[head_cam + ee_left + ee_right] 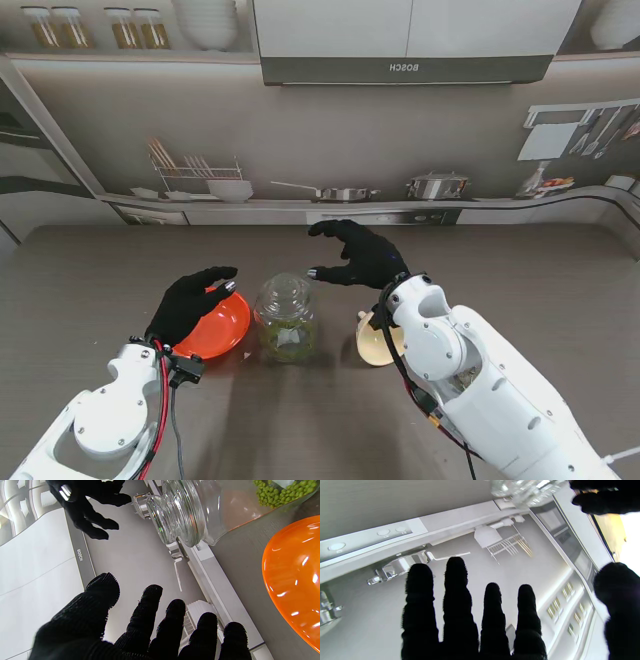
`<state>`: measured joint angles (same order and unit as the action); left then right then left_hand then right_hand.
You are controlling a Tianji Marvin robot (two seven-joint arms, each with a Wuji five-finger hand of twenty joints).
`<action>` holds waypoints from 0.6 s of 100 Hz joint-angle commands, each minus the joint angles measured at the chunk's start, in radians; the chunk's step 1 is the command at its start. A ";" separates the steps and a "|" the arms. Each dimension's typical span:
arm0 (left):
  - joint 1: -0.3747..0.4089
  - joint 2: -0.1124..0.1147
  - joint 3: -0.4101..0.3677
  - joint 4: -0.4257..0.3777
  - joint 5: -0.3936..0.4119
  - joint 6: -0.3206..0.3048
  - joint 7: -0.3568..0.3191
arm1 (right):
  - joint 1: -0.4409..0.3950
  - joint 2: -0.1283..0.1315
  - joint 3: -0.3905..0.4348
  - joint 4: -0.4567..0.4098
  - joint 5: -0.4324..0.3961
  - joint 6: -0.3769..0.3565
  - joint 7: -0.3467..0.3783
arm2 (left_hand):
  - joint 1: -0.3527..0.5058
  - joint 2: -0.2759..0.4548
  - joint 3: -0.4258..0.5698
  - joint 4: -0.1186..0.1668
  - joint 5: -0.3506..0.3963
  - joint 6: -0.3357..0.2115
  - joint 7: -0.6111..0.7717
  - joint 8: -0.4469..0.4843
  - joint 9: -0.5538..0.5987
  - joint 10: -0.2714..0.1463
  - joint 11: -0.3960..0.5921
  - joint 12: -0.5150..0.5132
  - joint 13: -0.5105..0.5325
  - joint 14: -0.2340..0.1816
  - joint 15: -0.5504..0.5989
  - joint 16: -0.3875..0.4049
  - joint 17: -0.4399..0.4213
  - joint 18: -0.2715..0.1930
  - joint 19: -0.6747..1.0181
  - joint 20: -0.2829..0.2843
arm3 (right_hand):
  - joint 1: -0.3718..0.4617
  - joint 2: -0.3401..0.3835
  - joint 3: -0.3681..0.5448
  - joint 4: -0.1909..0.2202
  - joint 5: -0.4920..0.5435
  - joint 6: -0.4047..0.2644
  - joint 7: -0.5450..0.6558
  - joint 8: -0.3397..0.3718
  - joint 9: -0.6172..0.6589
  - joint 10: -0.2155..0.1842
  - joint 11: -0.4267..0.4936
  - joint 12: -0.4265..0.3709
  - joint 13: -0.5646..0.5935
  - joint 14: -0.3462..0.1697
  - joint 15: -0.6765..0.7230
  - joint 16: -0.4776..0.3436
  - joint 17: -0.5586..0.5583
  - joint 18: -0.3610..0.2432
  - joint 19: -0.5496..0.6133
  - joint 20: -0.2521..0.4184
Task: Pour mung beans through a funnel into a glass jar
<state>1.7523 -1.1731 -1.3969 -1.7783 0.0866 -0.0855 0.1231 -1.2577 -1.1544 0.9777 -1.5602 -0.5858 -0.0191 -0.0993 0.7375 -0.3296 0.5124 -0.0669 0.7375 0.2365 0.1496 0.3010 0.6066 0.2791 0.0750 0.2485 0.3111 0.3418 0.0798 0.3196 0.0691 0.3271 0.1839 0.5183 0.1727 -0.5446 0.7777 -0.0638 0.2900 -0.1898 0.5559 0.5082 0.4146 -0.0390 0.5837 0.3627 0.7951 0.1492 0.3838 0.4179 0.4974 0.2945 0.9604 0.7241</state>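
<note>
The jar (286,318) stands at the centre of the stand view, on the worktop (120,265), and I can see green mung beans (277,492) lying in its bottom through the glass, most clearly in the left wrist view. A glass lid (175,515) with a knob looks to be seated on its mouth, so I judge the pouring done and the jar already closed. The funnel (378,340), pale cream, lies on the worktop just right of the jar in the stand view, partly hidden by my right arm, so it is out of the jar. The orange bowl (215,328) sits just left of the jar; what shows of its inside holds no beans that I can see. My left hand (190,300) hovers over the bowl's far rim with fingers spread, holding nothing. My right hand (357,255) is in the upper middle of the frame beyond the jar, fingers apart and slightly curled, also empty; the right wrist view shows the same splayed fingers (456,585). By my reading little is left but to draw both arms clear. The only writing I can read is "BOSCH" on the hood (405,68) at the top centre of the stand view, upside down there; it shows again in the left wrist view. Nothing on the jar, bowl or funnel carries a label I can make out.
</note>
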 commanded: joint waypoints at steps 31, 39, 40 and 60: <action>-0.013 0.000 0.028 0.009 0.032 -0.027 -0.014 | -0.170 0.000 0.104 -0.123 0.083 -0.036 -0.031 | -0.002 0.014 -0.024 -0.008 -0.068 -0.057 -0.023 -0.007 -0.044 -0.032 -0.021 -0.006 -0.038 -0.017 -0.020 -0.015 -0.028 -0.044 -0.026 0.016 | 0.064 -0.032 -0.023 0.032 0.111 -0.001 0.114 -0.081 0.138 -0.024 -0.047 0.007 -0.023 0.030 -0.071 -0.032 -0.049 0.026 -0.064 -0.025; -0.015 0.000 0.032 0.010 0.040 -0.035 -0.009 | -0.199 -0.001 0.122 -0.141 0.086 -0.040 -0.042 | -0.005 0.010 -0.024 -0.009 -0.079 -0.066 -0.026 -0.010 -0.056 -0.039 -0.024 -0.009 -0.042 -0.020 -0.021 -0.015 -0.029 -0.045 -0.026 0.016 | 0.066 -0.031 -0.027 0.032 0.125 0.015 0.113 -0.087 0.146 -0.020 -0.054 0.008 -0.016 0.035 -0.078 -0.034 -0.043 0.029 -0.070 -0.028; -0.015 0.000 0.033 0.011 0.041 -0.037 -0.008 | -0.203 -0.001 0.124 -0.142 0.086 -0.041 -0.043 | -0.005 0.009 -0.024 -0.009 -0.081 -0.067 -0.027 -0.010 -0.057 -0.040 -0.024 -0.010 -0.042 -0.021 -0.021 -0.015 -0.029 -0.045 -0.026 0.016 | 0.067 -0.032 -0.027 0.032 0.126 0.015 0.113 -0.088 0.147 -0.020 -0.054 0.008 -0.014 0.035 -0.078 -0.034 -0.041 0.030 -0.070 -0.028; -0.021 -0.002 0.039 0.020 0.054 -0.064 0.009 | -0.251 0.007 0.165 -0.159 0.097 -0.058 -0.023 | -0.008 -0.003 -0.018 -0.009 -0.093 -0.076 -0.028 -0.013 -0.065 -0.049 -0.021 -0.013 -0.042 -0.026 -0.020 -0.015 -0.030 -0.047 -0.026 0.017 | 0.068 -0.026 -0.031 0.033 0.117 0.016 0.110 -0.097 0.145 -0.016 -0.069 0.010 -0.020 0.037 -0.096 -0.038 -0.047 0.034 -0.086 -0.033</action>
<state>1.7317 -1.1710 -1.3581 -1.7601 0.1393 -0.1414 0.1451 -1.4911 -1.1536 1.1368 -1.7136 -0.4867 -0.0746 -0.1457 0.7375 -0.3297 0.5038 -0.0669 0.6645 0.1968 0.1365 0.2965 0.5630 0.2617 0.0616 0.2484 0.2876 0.3418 0.0784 0.3196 0.0566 0.3270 0.1836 0.5183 0.2340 -0.5584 0.7626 -0.0545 0.4053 -0.1748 0.6626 0.4359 0.5511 -0.0398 0.5292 0.3641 0.7787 0.1864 0.3103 0.3950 0.4626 0.2949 0.8916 0.7037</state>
